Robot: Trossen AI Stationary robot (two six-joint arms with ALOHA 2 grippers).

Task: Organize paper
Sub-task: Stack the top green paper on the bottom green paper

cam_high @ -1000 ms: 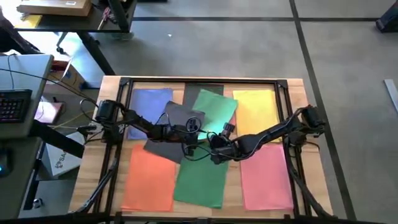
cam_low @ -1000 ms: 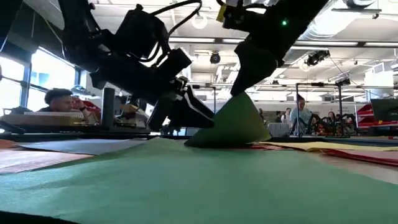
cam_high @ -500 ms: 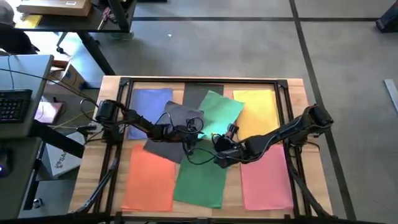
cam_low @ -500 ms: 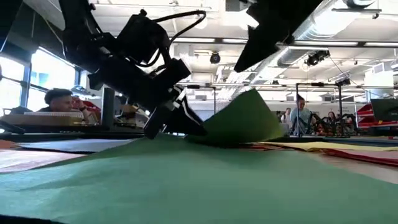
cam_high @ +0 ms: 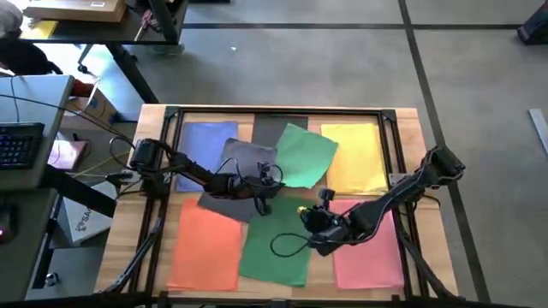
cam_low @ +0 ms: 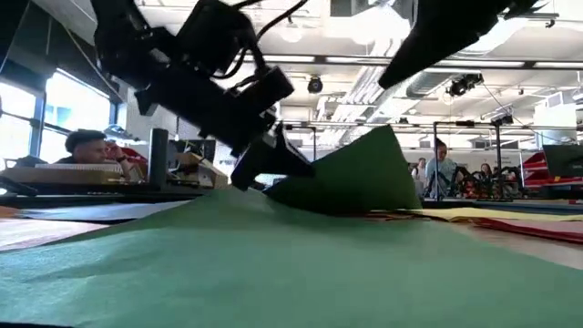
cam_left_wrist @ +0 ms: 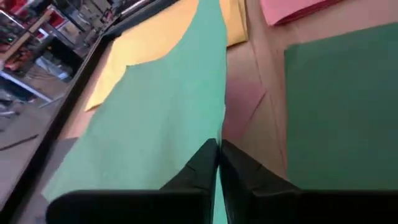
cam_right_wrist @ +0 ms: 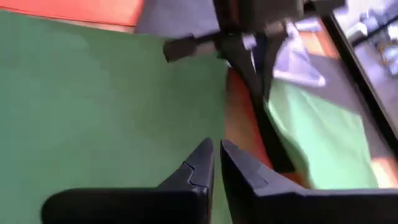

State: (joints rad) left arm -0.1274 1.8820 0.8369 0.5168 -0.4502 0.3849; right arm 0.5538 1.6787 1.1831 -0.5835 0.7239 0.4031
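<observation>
left gripper (cam_high: pixel 267 190) — clamped on loose green sheet (cam_high: pixel 304 156), centre frame, lifted higher | right gripper (cam_high: pixel 306 216) — fingers together, empty, withdrawn toward lower centre over green stack (cam_high: pixel 276 248)

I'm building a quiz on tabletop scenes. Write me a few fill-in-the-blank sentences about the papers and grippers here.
1. The left gripper is shut on the edge of a light ____ sheet.
2. The right gripper, holding nothing, hangs over the dark green paper, beside the ____ paper.
3. The blue paper lies at the table's far ____ corner in the high view.

Missing words: green; pink; left
</observation>
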